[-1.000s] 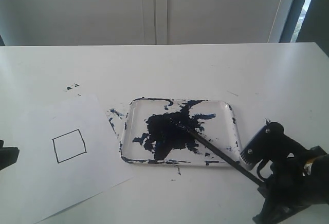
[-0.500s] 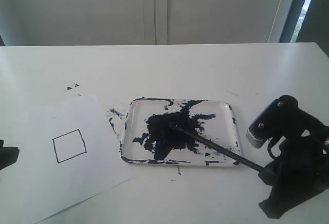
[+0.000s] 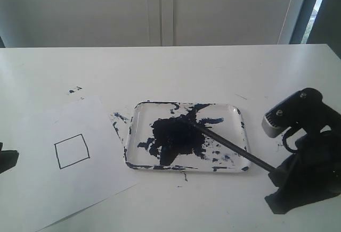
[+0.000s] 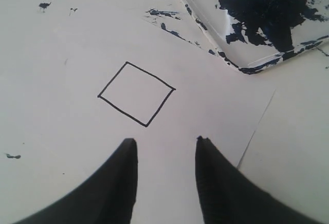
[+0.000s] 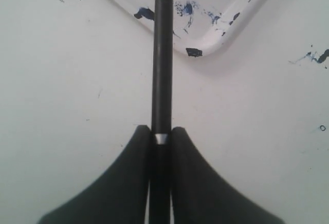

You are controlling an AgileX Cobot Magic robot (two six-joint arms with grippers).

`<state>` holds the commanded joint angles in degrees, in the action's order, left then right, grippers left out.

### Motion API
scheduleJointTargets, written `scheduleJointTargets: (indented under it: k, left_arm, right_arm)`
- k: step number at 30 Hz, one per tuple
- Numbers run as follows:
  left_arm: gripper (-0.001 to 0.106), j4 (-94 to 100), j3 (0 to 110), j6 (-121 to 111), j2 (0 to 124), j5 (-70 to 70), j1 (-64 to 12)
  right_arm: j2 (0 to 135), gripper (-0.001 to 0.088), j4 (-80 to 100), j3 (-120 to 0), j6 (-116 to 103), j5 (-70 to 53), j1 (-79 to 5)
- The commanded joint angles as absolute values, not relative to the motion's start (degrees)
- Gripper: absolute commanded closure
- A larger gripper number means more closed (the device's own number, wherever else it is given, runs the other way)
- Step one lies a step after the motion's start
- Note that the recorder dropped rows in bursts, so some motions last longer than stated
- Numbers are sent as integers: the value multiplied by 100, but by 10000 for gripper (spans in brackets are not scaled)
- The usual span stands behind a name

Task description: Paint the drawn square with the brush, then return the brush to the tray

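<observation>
brush [image 3: 229, 148] grasped at its handle end by the right tool [image 5: 161, 134], whose two fingers are clenched on the shaft from either side. the black shaft runs at a slant from the tool across the near right corner of the tray [image 3: 134, 136], and its tip lies in the dark paint pool [image 3: 170, 136] at the tray's middle. the tray sits on the white desk [image 3: 213, 72], its clear floor blotched and smeared with navy-black paint. just to the left of it lies a sheet of white paper [image 3: 53, 189], one corner close to the tray's left rim. the drawn square [image 4: 136, 94] stands on this sheet, well apart from the brush tip; its thin black outline is closed and the inside is blank. left tool [image 4: 165, 144] is released, its fingers spread with nothing between them, above the paper and near the square. scattered paint specks [image 3: 74, 90] mark the desk beyond the sheet.
</observation>
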<state>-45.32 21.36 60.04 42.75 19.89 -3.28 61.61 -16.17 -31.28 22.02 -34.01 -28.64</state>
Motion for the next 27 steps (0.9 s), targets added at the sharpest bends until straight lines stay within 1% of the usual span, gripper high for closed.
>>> scheduleJointTargets:
  k: [4,10,15,17,19,21,23,27]
  left_arm:
    - [625,-4231,2136,6834,4275,1954,-417]
    - [625,-3544,2136,7283,4397,1754,-417]
    - [625,-3544,2136,7741,4913,1667,-417]
    - [624,-3586,2136,7793,5179,1415,-417]
    - [600,-3880,2136,7793,5417,1070,-417]
    - [545,-4465,2136,7756,5676,780,-417]
    - [512,-4923,2136,7545,5979,668,-417]
    - [501,-5165,2136,7432,6476,712,-417]
  right_arm:
    - [6161,868,-2125,-3128,2216,-3441,-2864]
    - [6161,868,-2730,-3128,2650,-3475,-2864]
    - [6060,868,-3004,-3128,2851,-3503,-2864]
    - [5974,868,-3004,-3128,2851,-3526,-2864]
    - [5868,868,-3004,-3128,2900,-3548,-2864]
    - [5748,868,-3004,-3128,2942,-3561,-2864]
    - [5663,868,-3004,-3128,2942,-3575,-2864]
    - [5605,868,-3157,-3128,3055,-3712,-2864]
